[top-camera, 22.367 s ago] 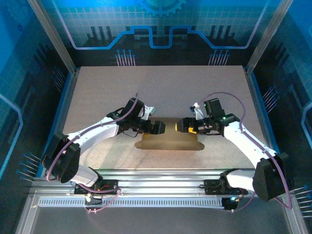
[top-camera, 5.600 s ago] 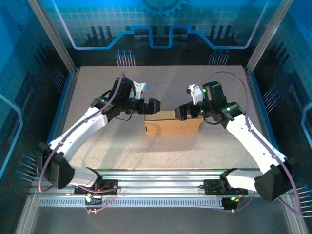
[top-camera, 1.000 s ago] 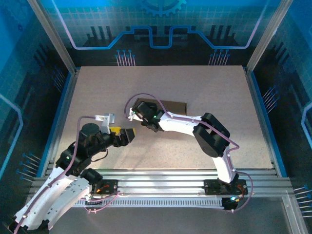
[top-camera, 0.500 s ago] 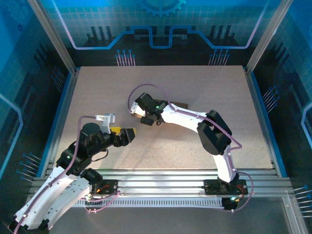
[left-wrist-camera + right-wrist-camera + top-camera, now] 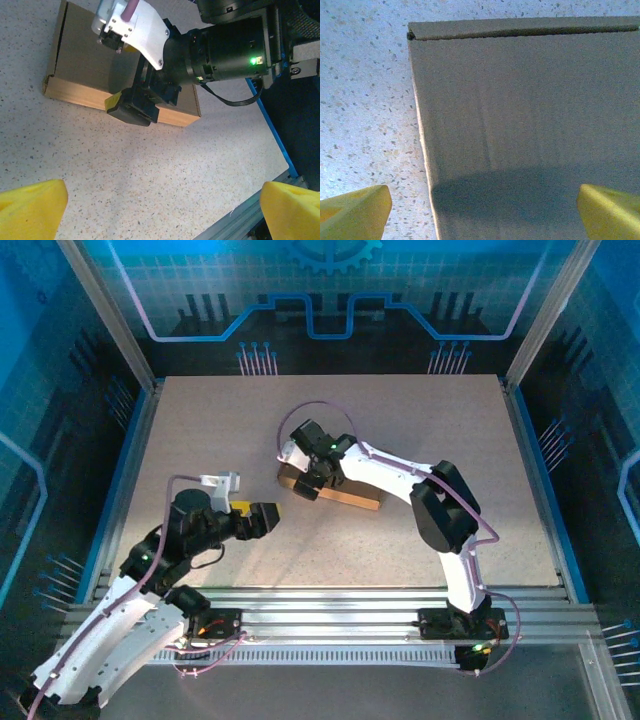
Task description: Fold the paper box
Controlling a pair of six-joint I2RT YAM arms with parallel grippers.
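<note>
While the paper box (image 5: pixel 352 498) lies closed and flat near the middle of the speckled worktop (image 5: pixel 430 420), a shallow brown block set slightly askew, the right arm extends across to its left end. There the right gripper (image 5: pixel 308 483) hangs over the box's top face; its yellow fingertips (image 5: pixel 355 207) stand wide apart with the cardboard lid beneath one, the worktop beneath the other and nothing clasped, though contact with the lid cannot be told. A thin seam runs along one edge of the lid. The left gripper (image 5: pixel 265 518) sits apart from the box, nearer the arm bases, pointing toward it, its fingertips (image 5: pixel 30 205) likewise spread wide and holding nothing.
</note>
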